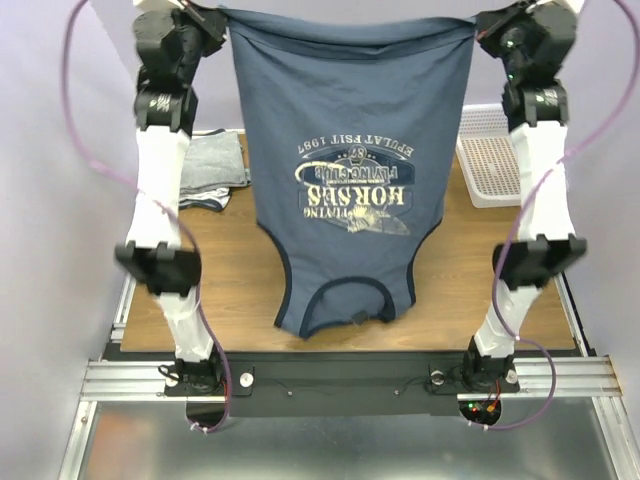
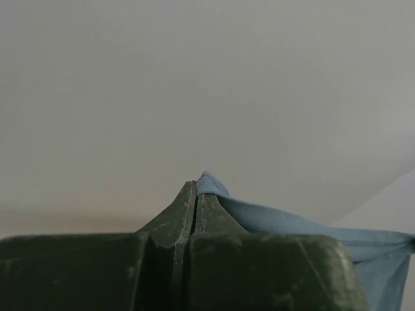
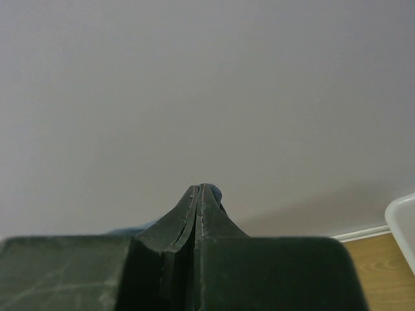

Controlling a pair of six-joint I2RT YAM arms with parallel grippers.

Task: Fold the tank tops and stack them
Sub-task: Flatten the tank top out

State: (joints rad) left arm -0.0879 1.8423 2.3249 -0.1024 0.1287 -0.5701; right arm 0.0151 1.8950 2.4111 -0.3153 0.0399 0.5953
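A slate-blue tank top with navy trim and white lettering hangs spread out high above the table, hem up and neck opening down near the front edge. My left gripper is shut on its upper left corner, and blue cloth pokes out past the tip of that gripper. My right gripper is shut on the upper right corner, a dark nub of cloth showing at its tip. A folded light grey tank top lies on the table at the back left.
A white perforated basket stands at the table's back right; its rim shows in the right wrist view. The wooden table top lies under the hanging shirt. Both arms stand tall at the sides.
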